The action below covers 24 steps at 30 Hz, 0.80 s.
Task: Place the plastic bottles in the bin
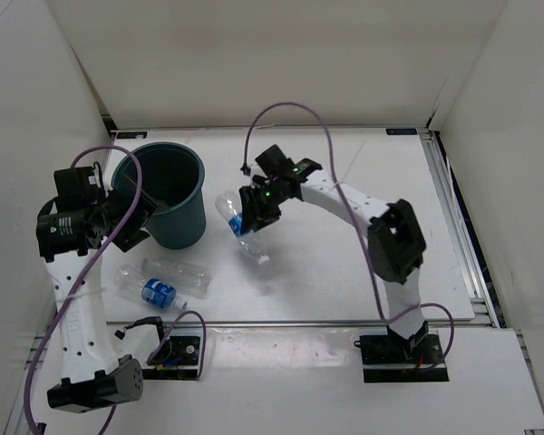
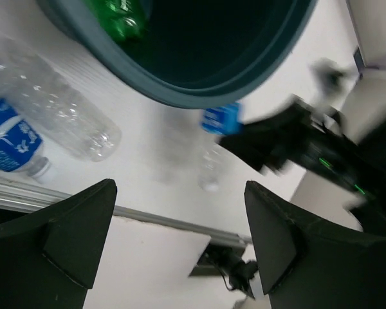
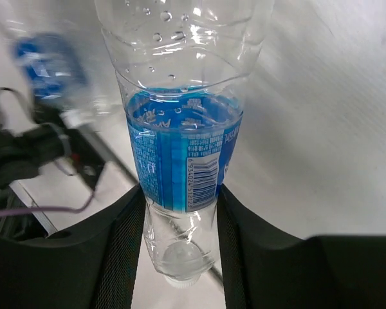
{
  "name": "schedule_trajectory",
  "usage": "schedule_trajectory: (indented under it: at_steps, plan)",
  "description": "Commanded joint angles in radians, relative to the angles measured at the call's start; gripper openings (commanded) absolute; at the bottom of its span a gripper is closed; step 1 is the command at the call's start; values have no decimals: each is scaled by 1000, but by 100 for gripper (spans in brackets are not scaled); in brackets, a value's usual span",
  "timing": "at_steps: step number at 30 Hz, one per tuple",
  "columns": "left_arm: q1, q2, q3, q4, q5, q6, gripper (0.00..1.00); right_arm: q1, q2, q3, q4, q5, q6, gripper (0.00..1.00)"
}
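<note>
The carrying step is judged to be in hand: a clear plastic bottle with a blue label [image 3: 180, 161] is clamped at its label by the right gripper [image 3: 179, 203], just right of the round dark teal plastic bin [image 1: 177, 227], so a move over the rim and a release are called for. A green plastic bottle [image 2: 119, 16] is seen inside the bin, a second clear blue-labelled bottle [image 1: 163, 283] is seen lying before it, and the left gripper [image 2: 180, 238] is held wide open, empty.

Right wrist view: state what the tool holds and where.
The right tool pinches the clear bottle across its blue label, near the cap end.
</note>
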Motion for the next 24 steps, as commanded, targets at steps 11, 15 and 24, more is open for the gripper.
schedule_trajectory:
  at_steps: [11, 15, 24]
  plan:
    - [-29, -72, 5, -94, -232, -31, 81, 5, -92, 575, 128, 64, 179, 16]
    - [-29, -94, -56, -94, -156, 10, 86, 14, 50, 744, 336, 119, 231, 16]
    - [-146, -83, -92, -94, -166, 58, 100, 63, 192, 758, 645, 223, 240, 19]
